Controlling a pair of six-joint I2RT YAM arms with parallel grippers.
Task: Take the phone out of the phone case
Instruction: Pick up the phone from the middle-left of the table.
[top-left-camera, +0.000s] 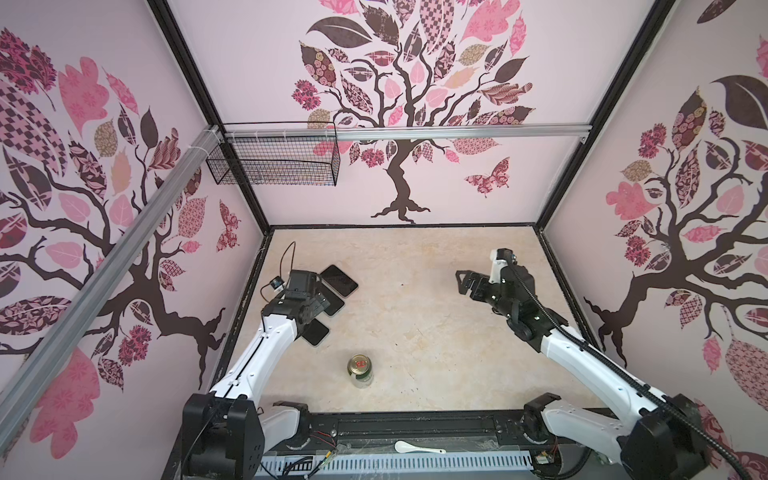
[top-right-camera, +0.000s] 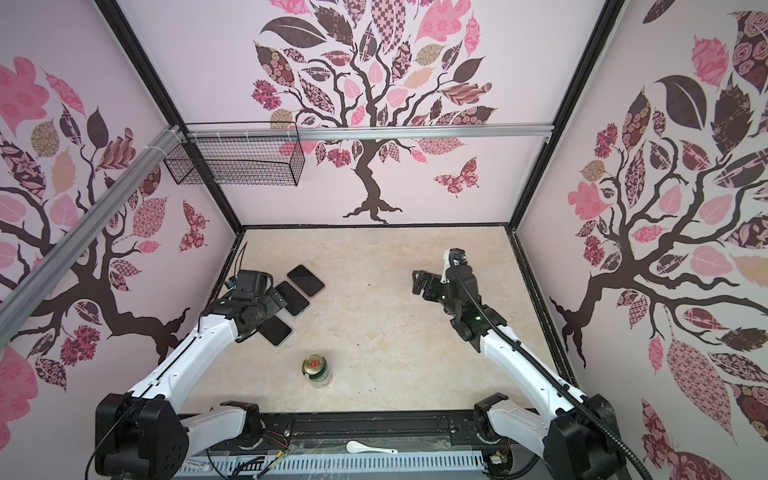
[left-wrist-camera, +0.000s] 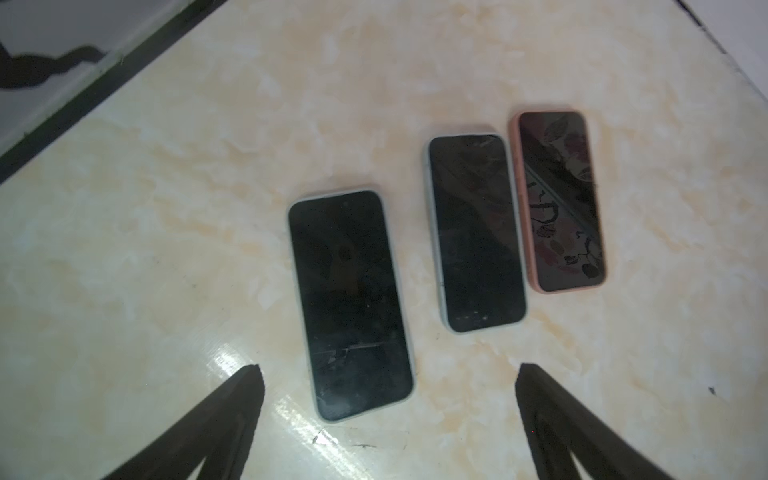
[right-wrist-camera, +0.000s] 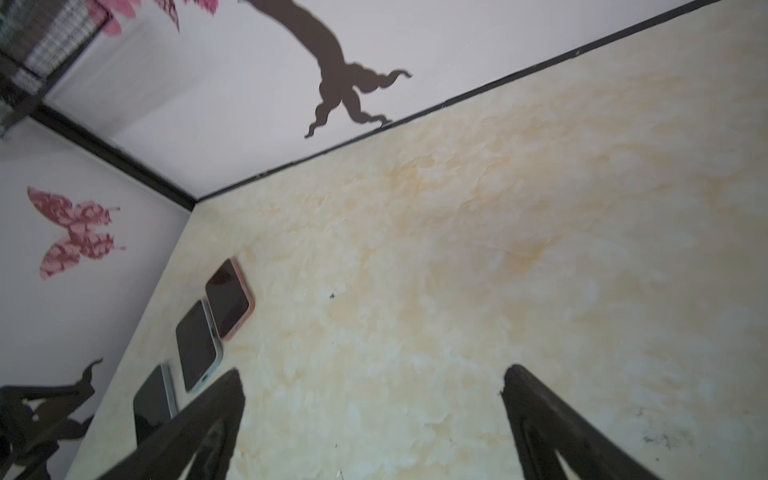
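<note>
Three dark-screened phones lie face up on the table's left side, each in a phone case. The nearest one (left-wrist-camera: 351, 303) (top-left-camera: 316, 333) has a pale grey-green case, and so does the middle one (left-wrist-camera: 476, 232) (top-right-camera: 293, 298). The far one (left-wrist-camera: 559, 201) (top-left-camera: 338, 280) has a pink case. My left gripper (left-wrist-camera: 388, 374) (top-left-camera: 321, 299) hovers open above them, its fingers well clear of the phones. My right gripper (right-wrist-camera: 372, 376) (top-left-camera: 460, 282) hangs open and empty over bare table on the right, pointing towards the phones.
A green drink can (top-left-camera: 359, 370) stands upright near the table's front middle. A wire basket (top-left-camera: 274, 160) hangs on the back rail at the left. A white spoon (top-left-camera: 417, 446) lies on the front rail. Patterned walls close three sides.
</note>
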